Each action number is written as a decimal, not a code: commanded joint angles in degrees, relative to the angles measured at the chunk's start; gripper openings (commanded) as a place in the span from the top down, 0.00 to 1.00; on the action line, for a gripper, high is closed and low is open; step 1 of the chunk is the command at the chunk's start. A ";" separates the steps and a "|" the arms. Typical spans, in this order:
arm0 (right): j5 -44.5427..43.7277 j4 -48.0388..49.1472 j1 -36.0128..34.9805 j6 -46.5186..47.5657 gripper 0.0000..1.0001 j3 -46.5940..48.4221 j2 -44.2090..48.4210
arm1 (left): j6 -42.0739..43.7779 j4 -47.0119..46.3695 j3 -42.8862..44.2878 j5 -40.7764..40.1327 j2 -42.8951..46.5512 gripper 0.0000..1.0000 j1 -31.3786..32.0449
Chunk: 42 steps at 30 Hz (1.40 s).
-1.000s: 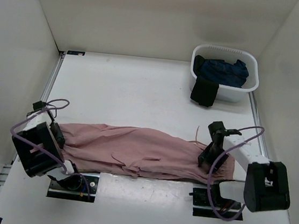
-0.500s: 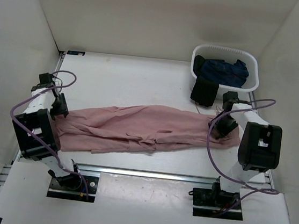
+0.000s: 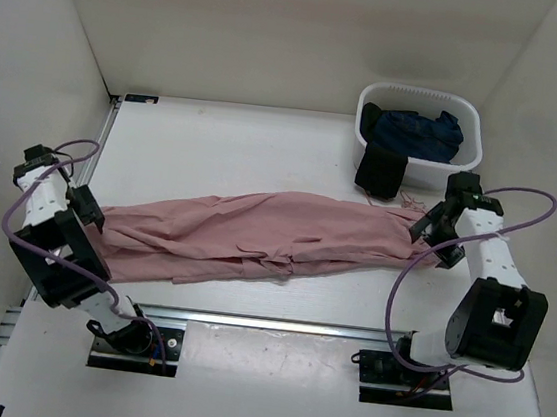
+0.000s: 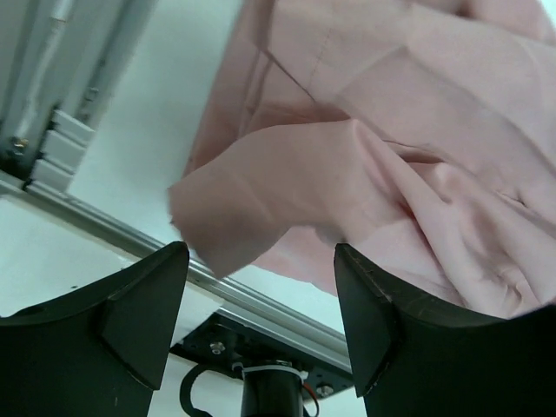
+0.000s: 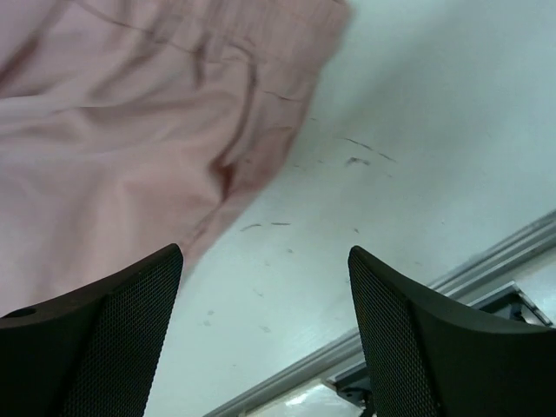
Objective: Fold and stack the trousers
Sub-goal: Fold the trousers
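Pink trousers [image 3: 275,238] lie stretched out; left fingers [image 4: 139,304] and right fingers [image 5: 408,330] spread wide.

Overhead view: the left end effector [image 3: 85,210], at the left edge of the counter [image 3: 244,154], hovers open above the trousers' left end. The right end effector [image 3: 434,222] covers the cloth's end near the right edge.

Left wrist view: the trousers run off the top and right edges, and the lower folds are hidden behind one finger [image 4: 382,330].

Right wrist view: the cloth is cut off at the top and left.

Far right corner: a dark garment [image 3: 380,172] masks part of the basket [image 3: 468,162] wall. The pile inside cannot be counted.
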<state>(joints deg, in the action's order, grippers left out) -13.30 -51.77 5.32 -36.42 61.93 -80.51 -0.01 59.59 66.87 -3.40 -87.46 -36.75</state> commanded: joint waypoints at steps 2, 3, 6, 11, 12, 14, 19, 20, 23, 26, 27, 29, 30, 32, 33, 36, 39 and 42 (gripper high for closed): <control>3.10 -1.15 4.43 2.06 0.18 -2.95 -1.05 | 0.01 2.89 2.73 4.10 -3.06 0.21 0.81; 3.89 -1.14 5.74 2.06 0.18 -3.57 -1.05 | 0.01 2.90 2.74 4.10 -3.07 0.21 0.81; 4.42 -0.53 6.46 2.06 0.19 -4.18 -1.57 | 0.01 2.99 0.21 2.09 -2.37 0.19 0.81; 5.82 3.24 6.46 1.53 0.19 -5.68 -4.03 | 0.01 -0.79 -3.94 -0.56 -4.03 0.26 1.33; 5.83 3.25 6.98 1.53 0.19 -5.68 -4.74 | 0.01 -1.40 -3.94 -0.56 -5.16 0.33 1.33; 6.35 3.87 6.98 1.00 0.19 -5.07 -6.76 | 0.01 -1.41 -2.10 -0.56 -5.87 0.68 1.33; 3.46 6.32 6.98 -1.98 0.28 -5.67 -9.49 | 0.01 -1.41 -1.39 0.06 -5.27 0.86 1.85; 2.93 7.89 6.98 -2.51 0.30 -5.68 -10.45 | 0.01 -1.41 -0.87 0.06 -4.31 0.86 1.86; 2.06 11.24 6.98 -4.96 0.47 -6.21 -12.91 | 0.01 -1.41 0.44 0.06 -2.80 0.86 1.86; -0.05 12.13 6.98 -6.38 0.70 -5.69 -15.55 | 0.01 -0.88 1.33 0.06 -1.23 0.86 1.86; -0.06 12.13 6.98 -6.90 0.75 -4.90 -16.86 | 0.01 -0.88 2.11 0.06 -0.61 0.86 1.86; -0.85 11.51 6.98 -6.91 0.91 -4.02 -17.49 | 0.01 -0.35 2.83 0.06 0.00 0.86 1.86; -1.55 10.99 6.98 -6.91 0.97 -4.01 -18.01 | 0.01 -0.35 3.44 0.06 0.62 0.86 1.86; -2.08 10.46 6.98 -6.91 1.00 -4.01 -17.41 | 0.01 -0.35 3.97 0.58 1.15 0.86 2.47; -2.08 10.46 6.98 -6.91 1.00 -3.49 -16.36 | 0.01 -0.35 5.45 0.59 1.15 0.86 2.48; -2.61 9.06 6.98 -6.20 1.00 -1.65 -13.98 | 0.01 -0.35 10.09 0.59 0.01 0.86 3.61; -2.00 7.83 6.98 -6.20 1.00 3.25 -12.21 | 0.01 -0.35 17.73 1.11 -2.18 0.86 4.40; -1.29 6.08 6.98 -5.68 1.00 13.60 -12.56 | 0.01 -0.35 27.91 1.73 -4.72 0.86 5.81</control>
<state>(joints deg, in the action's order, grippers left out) -12.36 -45.91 11.92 -42.63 64.77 -95.68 0.01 61.36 85.73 -2.37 -91.46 -32.08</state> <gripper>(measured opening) 0.004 0.146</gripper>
